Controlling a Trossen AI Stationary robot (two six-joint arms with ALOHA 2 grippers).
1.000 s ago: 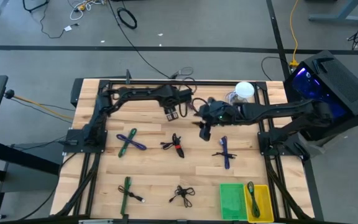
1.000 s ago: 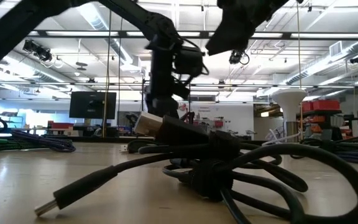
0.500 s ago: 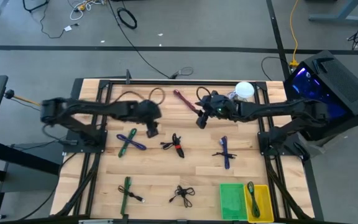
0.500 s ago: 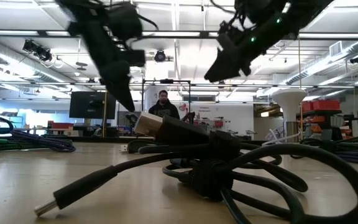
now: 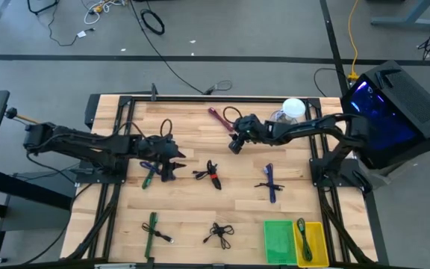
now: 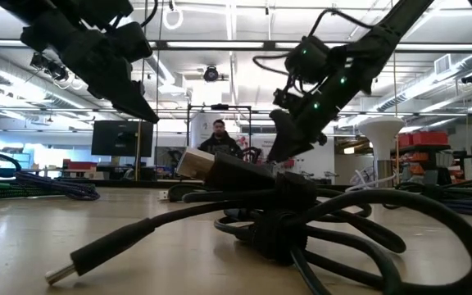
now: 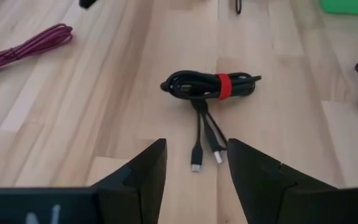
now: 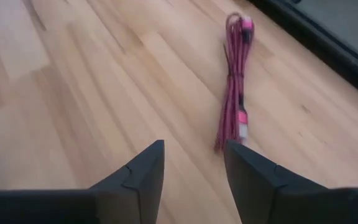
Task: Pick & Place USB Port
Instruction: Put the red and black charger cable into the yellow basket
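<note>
The black USB cable bundle with a red tie (image 5: 210,175) lies flat in the middle of the table and shows in the left wrist view (image 7: 210,86). My left gripper (image 5: 172,166) hovers open just left of it, touching nothing; its fingers (image 7: 143,171) point at the loose plugs. My right gripper (image 5: 234,143) is open above the table, near the far edge. A magenta cable (image 8: 235,81) lies ahead of it, also seen from above (image 5: 219,118). A green bin (image 5: 278,240) and a yellow bin (image 5: 311,244) sit at the near right.
Other tied cables lie about: purple and green (image 5: 152,171) under the left arm, purple (image 5: 269,181), green (image 5: 151,228), black (image 5: 219,234), which fills the low view's foreground (image 6: 277,209). A green cable (image 5: 302,229) lies in the yellow bin. A white round object (image 5: 293,108) stands at the far right. A person (image 6: 220,138) stands beyond the table.
My left arm has swung from the far middle of the table toward the left and near side and risen, so that its gripper now hovers beside the black red-tied cable. My right gripper has come down toward the magenta cable. No cable has moved.
</note>
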